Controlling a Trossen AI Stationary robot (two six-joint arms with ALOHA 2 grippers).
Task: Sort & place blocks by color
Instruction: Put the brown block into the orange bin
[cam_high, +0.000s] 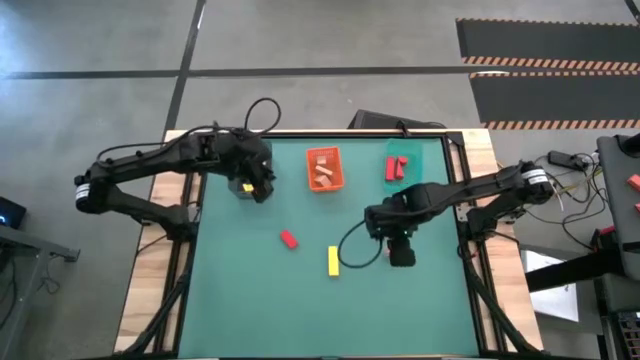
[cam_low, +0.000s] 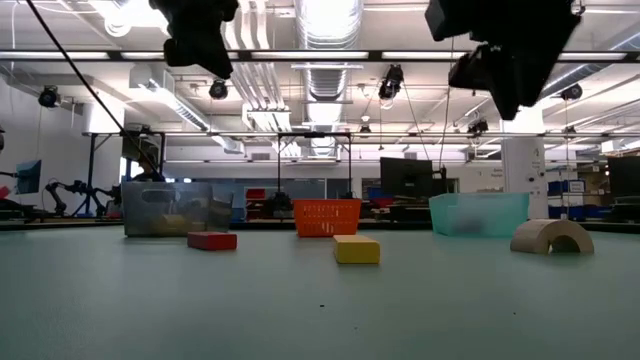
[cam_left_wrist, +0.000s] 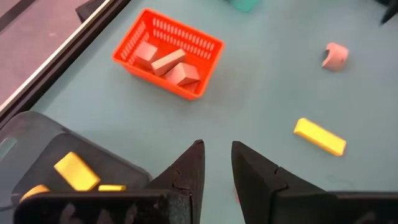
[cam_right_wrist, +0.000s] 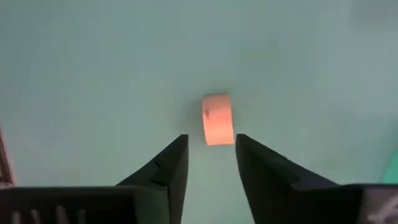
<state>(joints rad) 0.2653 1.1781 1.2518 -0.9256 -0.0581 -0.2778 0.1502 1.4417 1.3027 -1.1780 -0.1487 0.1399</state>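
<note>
A pale pinkish arch block (cam_low: 552, 236) stands on its two feet on the green table. My right gripper (cam_right_wrist: 211, 146) hangs open above this arch block (cam_right_wrist: 217, 119) and hides it in the high view (cam_high: 401, 255). A red block (cam_high: 289, 239) and a yellow bar (cam_high: 333, 260) lie flat mid-table. My left gripper (cam_left_wrist: 216, 165) is open with nothing between its fingers. It is raised by the dark grey tray (cam_left_wrist: 37, 149), which holds yellow blocks (cam_left_wrist: 74, 171).
An orange tray (cam_high: 325, 168) with tan blocks and a teal tray (cam_high: 405, 165) with red blocks stand along the far edge. The dark grey tray (cam_high: 243, 186) is at the far left. Bare green table lies toward the near edge.
</note>
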